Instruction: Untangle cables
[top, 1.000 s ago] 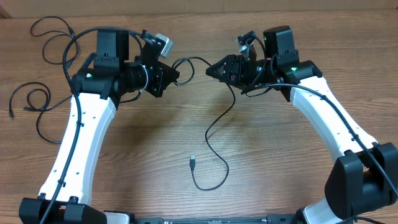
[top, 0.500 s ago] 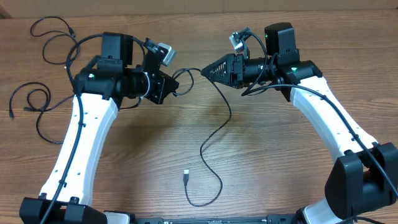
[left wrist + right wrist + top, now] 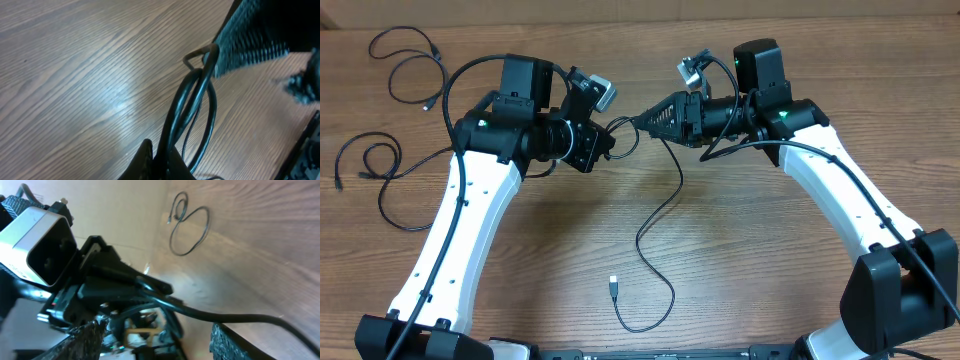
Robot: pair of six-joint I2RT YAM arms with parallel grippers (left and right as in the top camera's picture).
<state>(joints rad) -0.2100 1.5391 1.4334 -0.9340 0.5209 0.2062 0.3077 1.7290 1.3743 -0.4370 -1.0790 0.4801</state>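
Your brown wood-grain worktop (image 3: 770,270), left gripper (image 3: 606,146) pinching the thin black cable (image 3: 660,212), right gripper open near it, small metal plug (image 3: 613,285) now farther from right gripper

Black cable (image 3: 680,178): thin, upper end raised off the table (image 3: 800,280) and doubled into a narrow loop (image 3: 200,55). The rest drops down, snakes across the surface and curls back at the near edge. Its USB plug (image 3: 613,285) lies flat. Second cable (image 3: 372,42): far-left corner, loosely looped. Third cable (image 3: 382,200): below it, coiled, well apart.

No text, label or number is legible — anywhere in view.
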